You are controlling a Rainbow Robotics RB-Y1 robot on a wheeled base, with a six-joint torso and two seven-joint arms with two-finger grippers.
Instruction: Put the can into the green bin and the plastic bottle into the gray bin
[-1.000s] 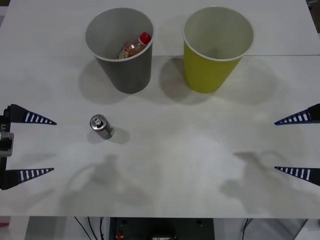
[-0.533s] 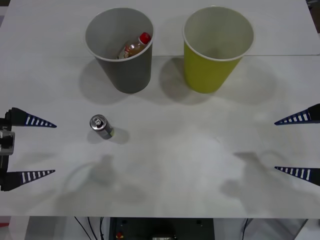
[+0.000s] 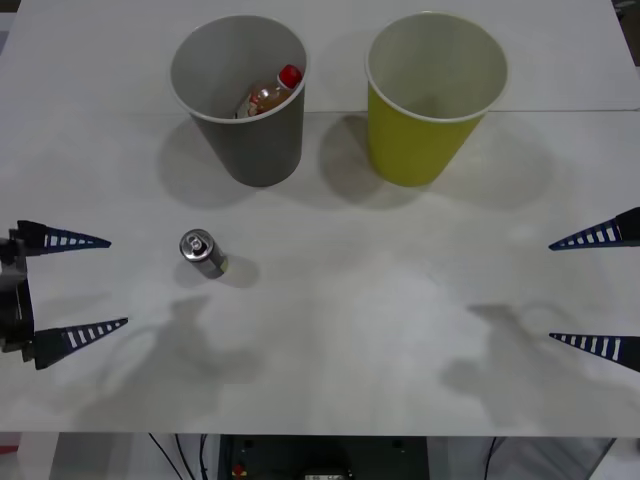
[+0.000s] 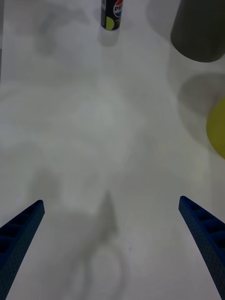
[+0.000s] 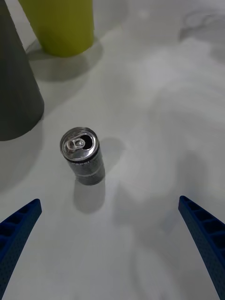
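The small silver can (image 3: 203, 253) stands upright on the white table, left of centre; the left wrist view has the can (image 5: 83, 156) close ahead. My left gripper (image 3: 85, 285) is open at the table's left edge, a short way left of the can, nothing between its fingers. The plastic bottle (image 3: 271, 93) with its red cap lies inside the gray bin (image 3: 245, 100) at the back left. Beside it at the back right stands the green bin (image 3: 430, 95). My right gripper (image 3: 595, 290) is open at the right edge, far from the can (image 4: 111, 14).
The white table (image 3: 380, 300) has open room in the middle and front. Its front edge runs along the bottom of the front view, with cables below. A seam crosses the table behind the bins.
My left gripper has turned and shifted slightly toward the can, its near finger reaching further right. The can, bins and right gripper have stayed put.
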